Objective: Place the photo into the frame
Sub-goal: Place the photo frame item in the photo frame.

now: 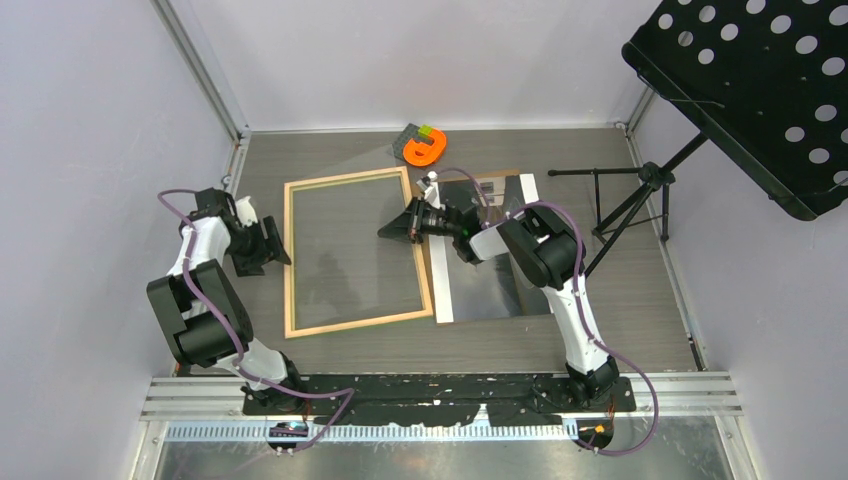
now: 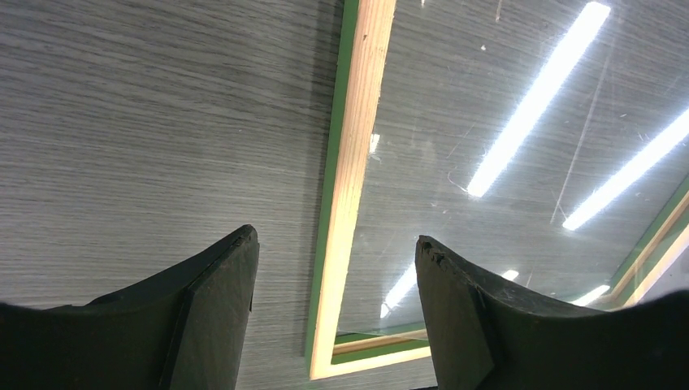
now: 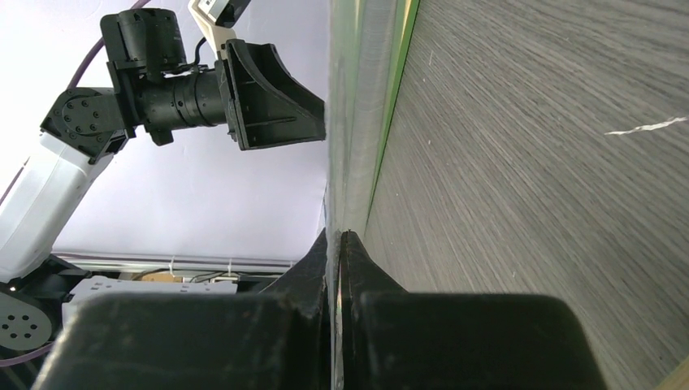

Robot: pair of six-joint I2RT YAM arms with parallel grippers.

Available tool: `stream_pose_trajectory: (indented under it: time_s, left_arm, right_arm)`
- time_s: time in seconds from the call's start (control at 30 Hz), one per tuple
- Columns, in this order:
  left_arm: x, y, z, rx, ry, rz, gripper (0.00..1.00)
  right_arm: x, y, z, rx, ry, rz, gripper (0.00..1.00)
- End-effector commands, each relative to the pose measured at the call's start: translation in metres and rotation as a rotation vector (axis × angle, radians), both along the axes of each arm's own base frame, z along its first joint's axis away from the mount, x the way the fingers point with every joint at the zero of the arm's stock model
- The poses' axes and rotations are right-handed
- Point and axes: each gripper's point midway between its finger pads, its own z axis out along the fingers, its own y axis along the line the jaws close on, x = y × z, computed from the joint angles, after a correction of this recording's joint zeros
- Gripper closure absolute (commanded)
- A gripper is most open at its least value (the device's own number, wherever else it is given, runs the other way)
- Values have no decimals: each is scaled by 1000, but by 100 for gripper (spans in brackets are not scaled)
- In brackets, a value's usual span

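**Top view.** Risk: the photo (image 1: 495,285) lies flat on the table (image 1: 300,165) just right of the frame (image 1: 289,260), dark face up. The right arm (image 1: 545,250) stands directly over it, so a drop or sweep of that arm could crease or drag the print. The frame lies pale wood up, left of centre. The right arm reaches leftward across the frame's right rail, with its jaws over the opening. The left arm (image 1: 195,290) is folded back, its jaws just beside the left rail.

**Left wrist view.** Risk: if the left jaws come down off line, one finger could land on the glazing instead of the wood, or shove the frame sideways. They stand wide apart with nothing held, straddling the left rail about midway along it. I see no contact with the frame.

**Right wrist view.** Risk: the right jaws are fully closed on the edge of a thin clear pane (image 3: 351,122). It is seen edge-on, with a green strip running beside it. In my judgement this is a narrow pinch on a slick sheet, so the pane may slip, flex or crack, and fall back onto the frame. I cannot tell how far it is raised. The wrist is rolled on its side, with the table filling the right of the picture and the left arm visible opposite.
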Motion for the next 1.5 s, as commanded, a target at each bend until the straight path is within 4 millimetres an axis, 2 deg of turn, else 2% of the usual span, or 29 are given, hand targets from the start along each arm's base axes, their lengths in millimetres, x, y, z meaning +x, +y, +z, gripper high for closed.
stream_pose_trajectory:
  time_s: [0.0, 0.53, 1.47]
  left_arm:
    - [5, 1, 3, -7, -31, 11, 30]
    - [2, 2, -1, 0, -21, 13, 31]
    - [2, 3, 0, 10, -24, 15, 31]
  right_arm:
    - [0, 5, 40, 87, -78, -4, 94]
    - [-1, 2, 53, 125, 12, -26, 94]
    - [-15, 5, 44, 98, 30, -20, 94]
